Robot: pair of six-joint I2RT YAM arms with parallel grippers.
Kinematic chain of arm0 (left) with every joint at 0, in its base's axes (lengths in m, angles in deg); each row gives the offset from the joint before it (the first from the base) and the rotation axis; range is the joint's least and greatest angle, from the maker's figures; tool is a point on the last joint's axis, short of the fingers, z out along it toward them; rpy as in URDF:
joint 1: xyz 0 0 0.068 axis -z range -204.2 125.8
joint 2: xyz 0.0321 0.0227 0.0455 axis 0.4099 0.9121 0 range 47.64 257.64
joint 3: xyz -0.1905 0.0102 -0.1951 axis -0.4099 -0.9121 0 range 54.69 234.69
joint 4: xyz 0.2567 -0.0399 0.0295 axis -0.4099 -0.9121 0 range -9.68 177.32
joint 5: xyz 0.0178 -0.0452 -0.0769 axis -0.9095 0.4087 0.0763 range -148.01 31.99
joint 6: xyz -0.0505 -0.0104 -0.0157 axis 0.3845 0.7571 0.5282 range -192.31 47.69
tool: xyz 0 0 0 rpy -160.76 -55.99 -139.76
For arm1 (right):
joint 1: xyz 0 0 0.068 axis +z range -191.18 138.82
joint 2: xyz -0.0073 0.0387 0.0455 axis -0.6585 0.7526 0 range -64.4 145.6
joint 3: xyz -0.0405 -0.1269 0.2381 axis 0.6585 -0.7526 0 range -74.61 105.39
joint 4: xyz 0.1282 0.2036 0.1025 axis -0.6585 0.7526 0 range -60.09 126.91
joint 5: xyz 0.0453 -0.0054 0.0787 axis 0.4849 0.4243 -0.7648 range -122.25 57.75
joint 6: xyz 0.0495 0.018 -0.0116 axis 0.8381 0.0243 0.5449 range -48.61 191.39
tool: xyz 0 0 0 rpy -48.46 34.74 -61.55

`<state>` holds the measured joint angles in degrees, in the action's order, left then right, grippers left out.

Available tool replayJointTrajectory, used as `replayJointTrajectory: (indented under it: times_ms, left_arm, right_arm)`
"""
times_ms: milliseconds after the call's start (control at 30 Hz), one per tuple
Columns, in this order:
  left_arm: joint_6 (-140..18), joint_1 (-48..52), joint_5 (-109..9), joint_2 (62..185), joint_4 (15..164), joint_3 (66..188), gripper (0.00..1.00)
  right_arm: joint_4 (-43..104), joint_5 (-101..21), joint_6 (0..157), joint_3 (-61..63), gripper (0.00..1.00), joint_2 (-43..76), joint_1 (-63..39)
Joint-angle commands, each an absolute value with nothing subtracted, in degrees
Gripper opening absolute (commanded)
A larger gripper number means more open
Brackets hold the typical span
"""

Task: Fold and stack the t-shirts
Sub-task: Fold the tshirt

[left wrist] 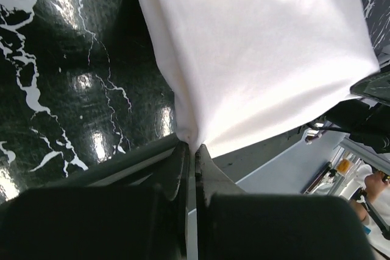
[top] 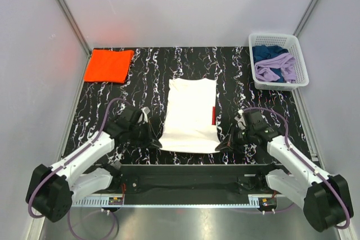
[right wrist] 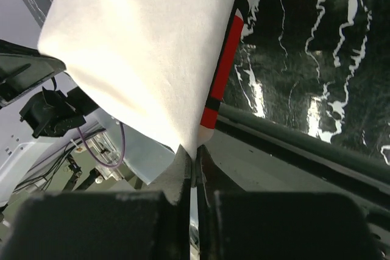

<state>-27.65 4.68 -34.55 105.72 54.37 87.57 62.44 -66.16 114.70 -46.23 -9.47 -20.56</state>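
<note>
The white t-shirt [top: 191, 113] lies folded into a long strip at the table's middle, a red printed edge showing along its right side [right wrist: 222, 71]. My left gripper [top: 156, 143] is shut on its near left corner [left wrist: 190, 135]. My right gripper [top: 223, 146] is shut on its near right corner [right wrist: 194, 150]. Both near corners are lifted a little off the table at the front edge. The orange t-shirt [top: 108, 65] lies folded flat at the far left corner, apart from both grippers.
A white basket [top: 264, 41] at the far right holds blue and purple cloths [top: 275, 68]. The table [top: 146, 71] is black marble-patterned, with a dark rail along its near edge [top: 197, 168]. White walls enclose the back and sides.
</note>
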Motion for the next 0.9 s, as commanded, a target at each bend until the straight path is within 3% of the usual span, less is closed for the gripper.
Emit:
replayJointTrajectory:
  times_ms: [0, 200, 367, 500, 867]
  left_arm:
    - [-28.98, 4.36, -40.17, 105.03, 44.97, 91.41, 0.00]
    - [-31.09, 4.45, -41.75, 105.99, 40.57, 97.66, 0.00]
    - [-34.42, 4.36, -43.15, 111.61, 38.20, 108.20, 0.02]
    - [-37.41, 3.23, -43.87, 120.99, 38.36, 117.25, 0.07]
    - [-45.50, -1.70, -39.12, 147.54, 38.19, 145.99, 0.08]
  right_arm:
    - [71.74, -62.57, 112.88, -45.61, 0.00, -10.70, -20.70]
    - [75.87, -59.59, 110.95, -39.47, 0.00, -9.92, -20.70]
    - [77.54, -56.70, 107.53, -26.30, 0.00, -0.72, -20.70]
    - [79.21, -54.40, 104.18, -15.04, 0.00, 8.61, -21.92]
    - [80.62, -57.21, 96.71, 7.47, 0.00, 32.16, -27.38]
